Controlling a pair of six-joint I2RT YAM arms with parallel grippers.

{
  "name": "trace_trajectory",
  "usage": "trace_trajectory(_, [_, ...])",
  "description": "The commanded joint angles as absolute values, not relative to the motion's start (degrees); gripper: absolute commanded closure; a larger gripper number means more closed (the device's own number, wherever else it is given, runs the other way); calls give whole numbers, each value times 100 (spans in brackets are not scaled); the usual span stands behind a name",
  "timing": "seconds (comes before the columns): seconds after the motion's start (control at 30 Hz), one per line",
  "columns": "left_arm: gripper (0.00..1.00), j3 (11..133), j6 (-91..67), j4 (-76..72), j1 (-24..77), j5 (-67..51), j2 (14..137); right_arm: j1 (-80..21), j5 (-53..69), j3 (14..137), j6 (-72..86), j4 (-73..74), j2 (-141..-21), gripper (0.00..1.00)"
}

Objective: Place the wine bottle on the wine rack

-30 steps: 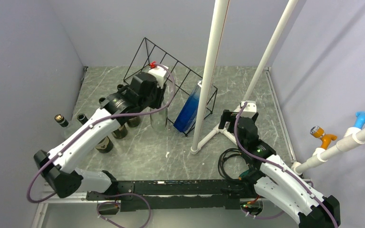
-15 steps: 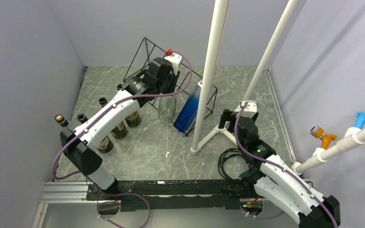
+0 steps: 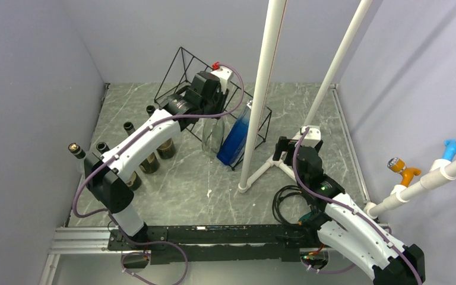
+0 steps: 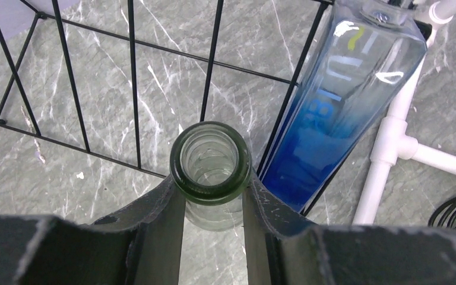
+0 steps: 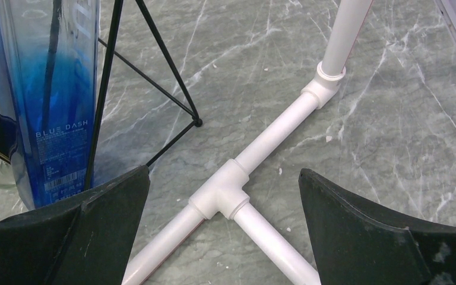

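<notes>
At the rack's front edge, the left gripper [image 4: 212,187] is clamped on the neck of a clear bottle [image 4: 211,163], one finger pressed to each side just under the lip. The bottle hangs tilted, its neck leaning toward the rack and its open mouth facing the wrist camera. The rack [image 4: 134,89] lies directly beyond it, with slanted bars rising away from the hand. Whether the bottle's base touches the table [image 3: 309,113] cannot be told.

The coming move looks to turn on that lean: a tilted bottle against a sloped grid, so it likely can rest on the bars without tipping back much further. The left arm is the one at the rack. The right gripper [image 5: 222,178] sits well apart, jaws spread wide and holding nothing, above a white pipe stand [image 5: 273,133].

The rack already carries one item, a blue bottle [image 4: 338,107], leaning on the bars just beside the clear one on its right. The slots to the left appear free. Several dark bottles [image 3: 148,163] stand on the table left of the rack.
</notes>
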State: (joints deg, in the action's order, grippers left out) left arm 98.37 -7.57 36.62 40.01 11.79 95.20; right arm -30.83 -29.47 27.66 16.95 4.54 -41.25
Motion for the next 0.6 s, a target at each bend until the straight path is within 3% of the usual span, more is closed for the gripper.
trace_trajectory(0.0, [100, 10441, -721, 2709, 3867, 1102, 9650, -3076, -2909, 2777, 1749, 176, -4131, 0])
trace_trajectory(0.3, [99, 10906, -873, 2909, 3763, 786, 10271, -3072, -2918, 2767, 1750, 167, -4144, 0])
trace_trajectory(0.57, [82, 11000, -938, 2860, 3688, 616, 10537, -3076, -2909, 2769, 1749, 158, -4161, 0])
